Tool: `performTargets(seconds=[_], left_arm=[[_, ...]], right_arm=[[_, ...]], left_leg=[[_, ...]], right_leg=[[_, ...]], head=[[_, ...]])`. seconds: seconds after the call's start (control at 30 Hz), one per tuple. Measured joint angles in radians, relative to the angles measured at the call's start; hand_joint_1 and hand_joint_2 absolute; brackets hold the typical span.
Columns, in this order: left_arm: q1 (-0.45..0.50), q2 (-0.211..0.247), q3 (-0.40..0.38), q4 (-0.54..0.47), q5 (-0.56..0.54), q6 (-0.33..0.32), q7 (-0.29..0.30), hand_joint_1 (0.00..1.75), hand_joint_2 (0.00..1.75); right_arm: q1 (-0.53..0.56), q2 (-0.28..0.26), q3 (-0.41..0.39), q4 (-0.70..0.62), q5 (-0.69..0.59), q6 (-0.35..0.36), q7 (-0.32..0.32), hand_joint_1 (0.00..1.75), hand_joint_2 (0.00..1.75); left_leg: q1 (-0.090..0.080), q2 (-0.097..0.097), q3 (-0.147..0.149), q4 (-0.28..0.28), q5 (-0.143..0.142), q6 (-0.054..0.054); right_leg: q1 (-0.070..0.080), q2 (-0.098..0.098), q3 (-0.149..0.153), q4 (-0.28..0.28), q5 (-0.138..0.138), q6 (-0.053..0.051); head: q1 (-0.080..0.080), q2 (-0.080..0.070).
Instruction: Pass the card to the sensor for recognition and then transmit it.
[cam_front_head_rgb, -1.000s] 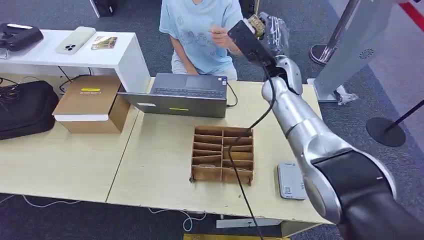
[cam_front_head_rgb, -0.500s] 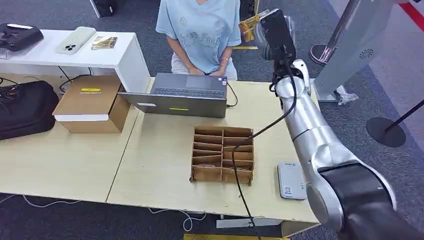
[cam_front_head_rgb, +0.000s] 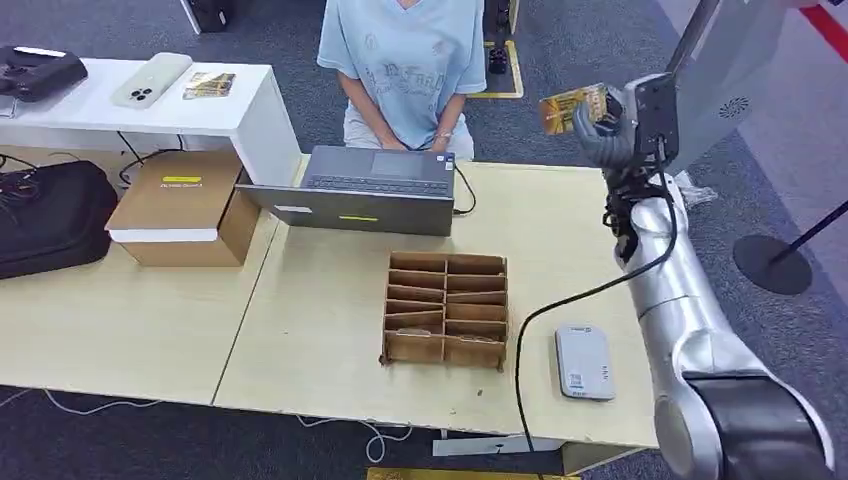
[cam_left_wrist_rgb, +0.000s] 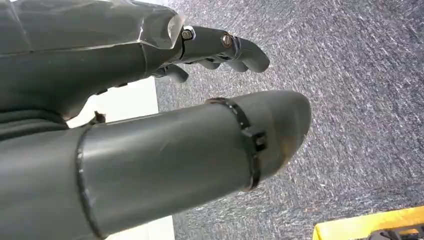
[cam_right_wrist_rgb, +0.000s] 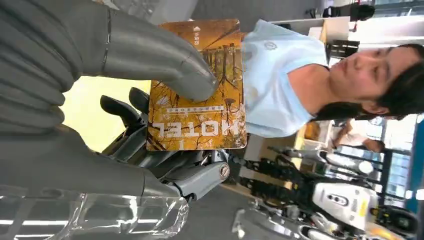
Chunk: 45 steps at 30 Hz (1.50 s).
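While the right hand (cam_front_head_rgb: 612, 125) is raised above the table's (cam_front_head_rgb: 320, 320) far right corner, its thumb presses an orange hotel card (cam_front_head_rgb: 572, 106) against the curled fingers. Well below it lies the grey sensor (cam_front_head_rgb: 584, 363), beside a cardboard divider box (cam_front_head_rgb: 446, 310). A laptop (cam_front_head_rgb: 360, 188) and a seated person (cam_front_head_rgb: 405, 60) are behind. The left hand (cam_left_wrist_rgb: 150, 120) holds nothing over carpet, fingers apart.
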Motion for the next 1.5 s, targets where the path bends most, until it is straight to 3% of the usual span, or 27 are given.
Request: performTargets(seconds=[0.17,0.47,0.77,1.13,1.5], left_arm=[[0.001,0.0,0.0,0.0,0.0,0.0,0.0,0.0,0.0],[0.002,-0.001,0.0,0.0,-0.001,0.007,0.0,0.0,0.0],[0.005,-0.007,0.001,0.0,0.003,0.013,-0.014,0.0,0.0],[0.008,-0.009,0.001,0.0,-0.002,0.013,-0.015,0.0,0.0],[0.007,-0.014,0.001,0.0,-0.007,0.01,-0.014,0.0,0.0]], right_arm=[[0.124,-0.058,-0.047,-0.076,-0.074,0.054,0.001,1.75,1.75],[0.269,-0.117,-0.095,-0.174,-0.12,0.076,0.018,1.75,1.75],[0.54,-0.156,-0.156,-0.352,-0.129,0.088,0.05,1.75,1.75],[0.774,-0.157,-0.22,-0.53,-0.084,0.08,0.094,1.75,1.75],[0.861,-0.086,-0.226,-0.637,0.034,0.09,0.138,1.75,1.75]], left_leg=[[0.0,0.0,0.0,0.0,-0.001,0.001],[0.0,0.0,0.0,0.0,-0.001,0.001],[0.0,-0.001,-0.001,0.0,-0.002,0.002],[0.0,0.0,-0.001,-0.001,-0.003,0.002],[0.0,0.0,0.0,-0.001,-0.003,0.002]], right_leg=[[0.0,0.0,0.0,0.0,0.0,0.0],[0.0,-0.001,0.0,0.0,0.0,0.0],[0.0,-0.002,0.0,-0.001,-0.001,0.001],[0.0,-0.001,0.0,0.0,-0.001,0.001],[0.0,-0.001,0.0,0.0,-0.002,0.001]], head=[[0.0,0.0],[0.0,0.0],[0.0,0.0],[0.0,0.0],[0.0,0.0]])
